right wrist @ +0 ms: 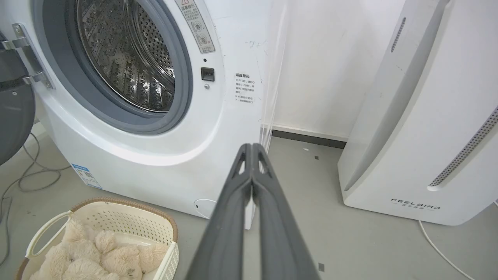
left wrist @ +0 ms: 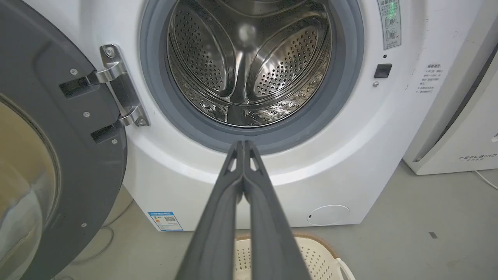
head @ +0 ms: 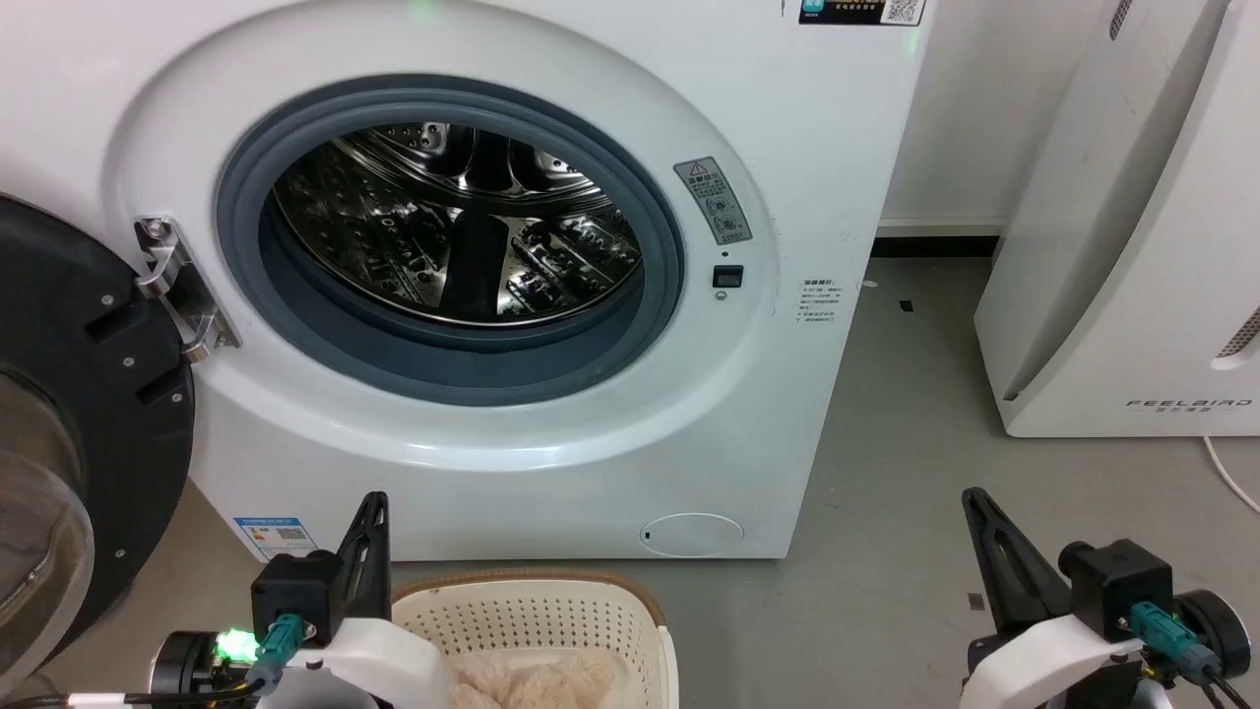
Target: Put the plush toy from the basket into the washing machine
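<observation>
While they hang in the air touching nothing, the left fingers are pressed together tip to tip, and the right fingers likewise, both pairs empty. In the right wrist view, at 7 o'clock of the fingers, the plush toy lies inside the basket on the floor, just in front of the washing machine. Its drum gapes at 10 o'clock, with the door swung open at 9. At 3 o'clock a white appliance reads FEELBIRD. The washer's warning sticker and blue label carry writing too small to read.
</observation>
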Robot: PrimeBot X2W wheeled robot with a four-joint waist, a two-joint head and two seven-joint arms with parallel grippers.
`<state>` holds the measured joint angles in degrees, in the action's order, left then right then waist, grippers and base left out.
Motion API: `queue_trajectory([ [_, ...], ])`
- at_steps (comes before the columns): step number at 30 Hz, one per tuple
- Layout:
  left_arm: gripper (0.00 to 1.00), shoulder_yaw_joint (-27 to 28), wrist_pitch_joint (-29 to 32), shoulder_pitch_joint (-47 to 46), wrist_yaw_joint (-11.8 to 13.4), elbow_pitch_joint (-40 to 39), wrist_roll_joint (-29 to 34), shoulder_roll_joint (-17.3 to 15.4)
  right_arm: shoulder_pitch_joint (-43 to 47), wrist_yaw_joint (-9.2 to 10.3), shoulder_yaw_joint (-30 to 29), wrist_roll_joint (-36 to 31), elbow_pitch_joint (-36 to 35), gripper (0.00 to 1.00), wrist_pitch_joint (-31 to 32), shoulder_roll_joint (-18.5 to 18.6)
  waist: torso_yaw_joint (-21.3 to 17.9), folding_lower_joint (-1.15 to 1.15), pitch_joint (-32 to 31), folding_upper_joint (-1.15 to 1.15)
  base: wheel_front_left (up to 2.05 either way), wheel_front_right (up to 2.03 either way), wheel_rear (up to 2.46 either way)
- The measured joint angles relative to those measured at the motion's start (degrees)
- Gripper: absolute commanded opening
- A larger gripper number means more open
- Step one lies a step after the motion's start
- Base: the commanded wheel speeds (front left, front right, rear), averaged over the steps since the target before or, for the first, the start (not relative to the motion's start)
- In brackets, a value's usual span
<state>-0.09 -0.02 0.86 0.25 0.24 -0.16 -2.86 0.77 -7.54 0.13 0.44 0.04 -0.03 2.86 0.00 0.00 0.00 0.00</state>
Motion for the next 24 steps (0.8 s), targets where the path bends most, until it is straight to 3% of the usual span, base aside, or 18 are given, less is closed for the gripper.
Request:
queue_trajectory([
  [22,0.00,0.00,0.00,0.00,0.00,0.00,0.00,0.00,0.00,0.00,-0.01,0.00,0.00,0.00,0.00,0.00,0.00,0.00,0.00,0.00,0.00,0.00,0.00],
  [23,1.00,-0.02,0.00,0.02,0.02,0.01,-0.01,0.00,0.02,0.00,0.02,0.02,0.00,1.00,0.00,0.00,0.00,0.00,0.00,0.00,0.00,0.00,0.00],
  [24,1.00,-0.03,0.00,0.04,0.07,0.03,-0.01,0.00,0.03,0.00,0.03,0.03,0.00,1.00,0.00,0.00,0.00,0.00,0.00,0.00,0.00,0.00,0.00],
])
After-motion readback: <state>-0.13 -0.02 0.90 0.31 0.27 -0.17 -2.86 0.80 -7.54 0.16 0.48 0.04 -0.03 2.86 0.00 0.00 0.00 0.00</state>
